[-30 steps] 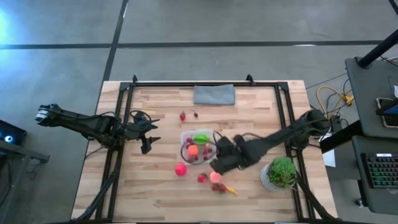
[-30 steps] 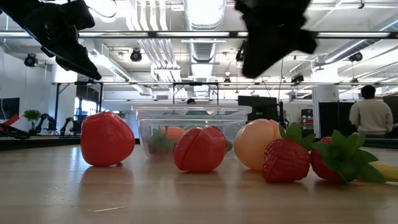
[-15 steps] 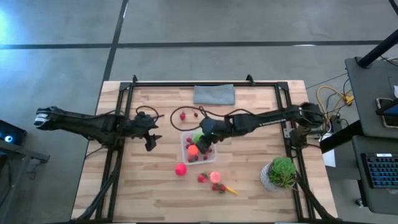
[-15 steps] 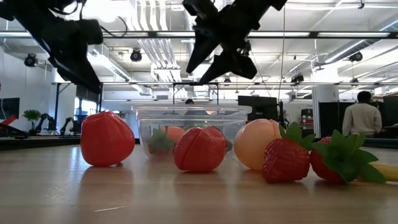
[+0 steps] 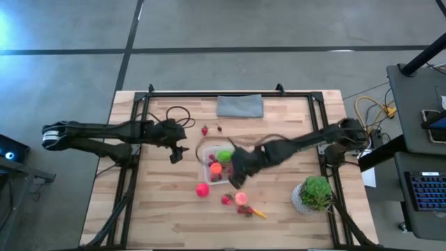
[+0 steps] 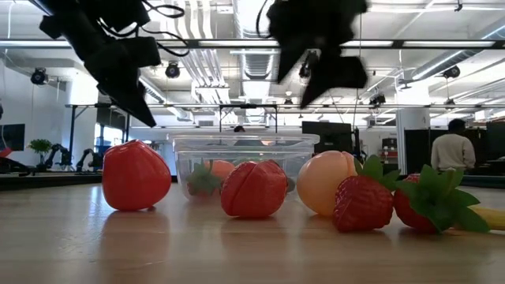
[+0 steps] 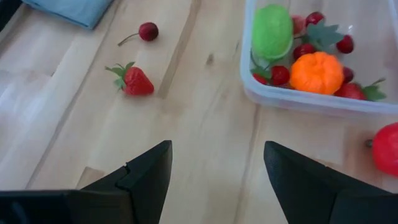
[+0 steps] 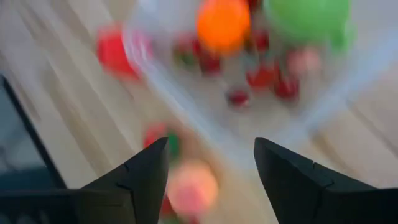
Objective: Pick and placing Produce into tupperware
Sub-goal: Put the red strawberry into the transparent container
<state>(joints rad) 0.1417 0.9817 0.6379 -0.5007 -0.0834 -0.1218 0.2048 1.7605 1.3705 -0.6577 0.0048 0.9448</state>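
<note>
My left claw [image 7: 211, 180] hangs over the bench [image 5: 174, 216] toward its left side, beside the tupperware [image 5: 221, 164], fingers spread and holding nothing; the left wrist view confirms bare wood between them. My right claw [image 8: 211, 180] hangs over the tupperware's right edge, near the bench's middle. Its fingers stand apart in the right wrist view, with nothing between them.

The tupperware sits near the bench centre. The high view shows green, orange and some red inside it. The left wrist view adds detail: a green ball [image 7: 272, 31], an orange ball [image 7: 317, 71], and several small dark-red berries [image 7: 280, 75] beside them.

Outside the box, a strawberry [image 7: 132, 81] and a cherry [image 7: 147, 31] lie toward the far edge, near the grey cloth [image 5: 240, 106]. A bright pink ball [image 5: 202, 189] lies on the near side of the tupperware. The low view alone shows the near cluster in profile: a peach ball [image 6: 327, 183] touching a leafy strawberry [image 6: 363, 202].

A potted plant [image 5: 315, 194] stands near the right edge. The low view shows a person [image 6: 442, 151] in the room behind.
</note>
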